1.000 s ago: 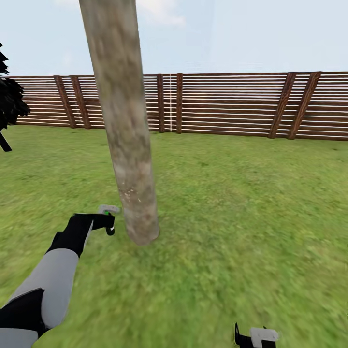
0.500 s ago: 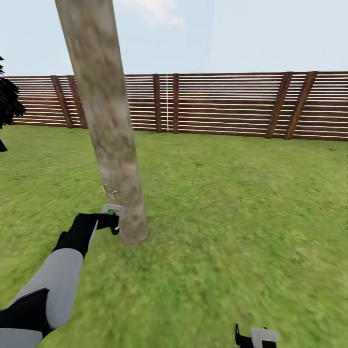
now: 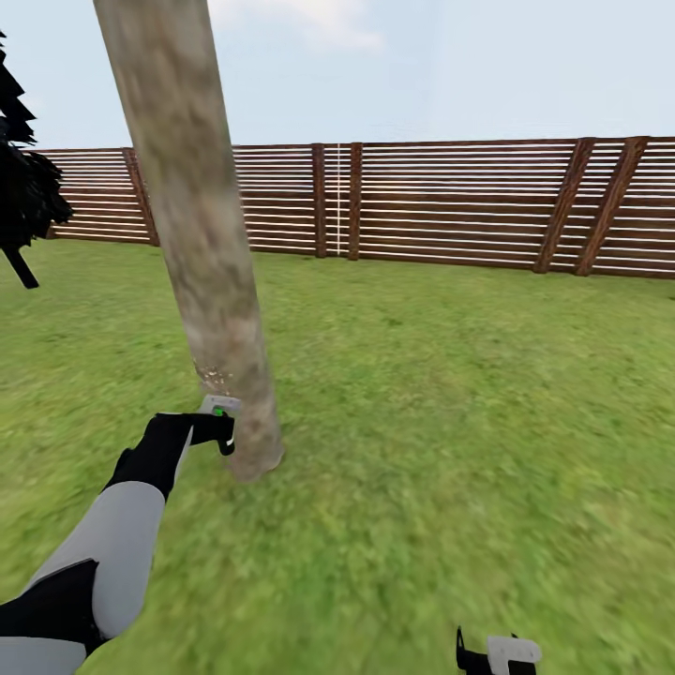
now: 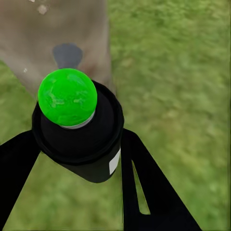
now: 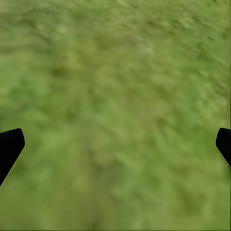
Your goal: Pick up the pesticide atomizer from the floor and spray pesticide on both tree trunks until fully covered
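Nearest to me, at the bottom right of the head view, my right gripper [image 3: 497, 653] hangs low over the grass [image 3: 450, 450]. In its wrist view the two dark fingertips [image 5: 10, 147] sit at opposite edges with only blurred green lawn between them, so its fingers are spread apart and hold nothing.

On the left, my left arm [image 3: 103, 544] reaches forward and a little right across the lawn. Its left gripper [image 3: 217, 427] is clamped on the pesticide atomizer [image 4: 79, 139], a small dark bottle. In the left wrist view the bottle stands between the two black fingers [image 4: 144, 192], which press against its sides, and its rounded top [image 4: 67, 97] shows bright green rather than red. In the head view I can only make out a small green spot [image 3: 218, 411] at the gripper.

Just beyond the bottle stands the tree trunk [image 3: 202, 244], a thick, mottled grey-brown column leaning slightly left toward the top. The gripper is just beside its lower part, on its left side, near where it meets the grass. I cannot tell whether the bottle touches the bark. A grey cone of spray comes out of the green top toward the trunk.

Far off, a brown slatted wooden fence [image 3: 450, 206] runs across the back of the lawn, and a black-leaved tree [image 3: 23, 197] stands at the far left.
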### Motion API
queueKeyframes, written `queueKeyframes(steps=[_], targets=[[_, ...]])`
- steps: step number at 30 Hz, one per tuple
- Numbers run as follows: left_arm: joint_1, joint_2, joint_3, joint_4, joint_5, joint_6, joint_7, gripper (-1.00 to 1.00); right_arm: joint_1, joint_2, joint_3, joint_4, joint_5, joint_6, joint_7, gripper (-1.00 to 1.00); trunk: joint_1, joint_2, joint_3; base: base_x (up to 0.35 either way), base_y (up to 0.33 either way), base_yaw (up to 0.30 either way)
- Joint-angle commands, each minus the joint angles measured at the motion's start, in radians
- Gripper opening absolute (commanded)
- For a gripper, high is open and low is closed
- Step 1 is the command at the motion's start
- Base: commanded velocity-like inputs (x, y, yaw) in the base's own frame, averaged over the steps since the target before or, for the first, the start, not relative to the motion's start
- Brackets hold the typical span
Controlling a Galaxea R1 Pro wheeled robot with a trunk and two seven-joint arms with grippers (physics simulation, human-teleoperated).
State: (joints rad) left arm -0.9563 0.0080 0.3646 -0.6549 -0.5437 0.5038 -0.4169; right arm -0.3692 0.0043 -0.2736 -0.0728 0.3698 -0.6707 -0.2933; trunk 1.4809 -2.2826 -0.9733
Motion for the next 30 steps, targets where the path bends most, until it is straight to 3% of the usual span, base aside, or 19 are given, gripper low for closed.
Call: queueKeyframes(steps=[1, 13, 19, 20, 24, 25, 28, 29, 30], targets=[[-0.001, -0.001, 0.005, -0.002, -0.01, 0.002, -0.01, -1.0, -0.001, 0.0, -0.004, 0.001, 0.011, -0.001, -0.007, 1.0, 0.0, 0.0, -0.001, 0.211, -0.203, 0.001], [-0.001, 0.001, 0.009, -0.002, -0.012, 0.003, -0.008, -1.0, -0.001, 0.0, -0.004, 0.001, 0.011, 0.0, -0.007, 1.0, 0.0, 0.0, -0.001, 0.023, -0.268, 0.023], [0.005, 0.032, 0.021, 0.007, -0.013, 0.002, 0.042, -1.0, -0.001, 0.0, -0.005, 0.001, 0.011, 0.0, -0.007, 1.0, 0.0, 0.0, -0.001, 0.016, -0.275, 0.265], [0.005, 0.026, 0.021, 0.011, -0.011, 0.001, 0.046, -1.0, -0.001, 0.0, -0.005, 0.001, 0.011, 0.0, -0.007, 1.0, 0.0, 0.0, -0.001, 0.079, -0.275, 0.169], [0.005, -0.046, 0.024, 0.014, -0.013, 0.001, 0.05, -1.0, -0.001, 0.0, -0.006, 0.001, 0.01, 0.0, -0.007, 1.0, 0.0, 0.0, -0.001, 0.109, -0.275, 0.04], [0.005, -0.039, 0.027, 0.014, -0.013, 0.001, 0.05, -1.0, -0.001, 0.0, -0.006, 0.001, 0.01, 0.0, -0.007, 1.0, 0.0, 0.0, -0.001, 0.133, -0.275, 0.004], [0.007, 0.079, 0.077, 0.015, -0.011, -0.001, 0.048, -1.0, -0.001, 0.0, -0.005, 0.001, 0.01, 0.0, -0.007, 1.0, 0.0, 0.0, -0.001, 0.137, -0.275, 0.001], [0.025, 0.091, 0.088, 0.016, -0.011, -0.003, 0.049, -1.0, -0.001, 0.0, -0.006, 0.001, 0.011, 0.0, -0.007, 1.0, 0.0, 0.0, -0.001, 0.139, -0.275, 0.004], [0.04, 0.083, 0.089, 0.019, -0.011, -0.005, 0.05, -1.0, -0.001, 0.0, -0.005, 0.001, 0.011, 0.0, -0.007, 1.0, 0.0, 0.0, -0.001, 0.139, -0.275, 0.097]])
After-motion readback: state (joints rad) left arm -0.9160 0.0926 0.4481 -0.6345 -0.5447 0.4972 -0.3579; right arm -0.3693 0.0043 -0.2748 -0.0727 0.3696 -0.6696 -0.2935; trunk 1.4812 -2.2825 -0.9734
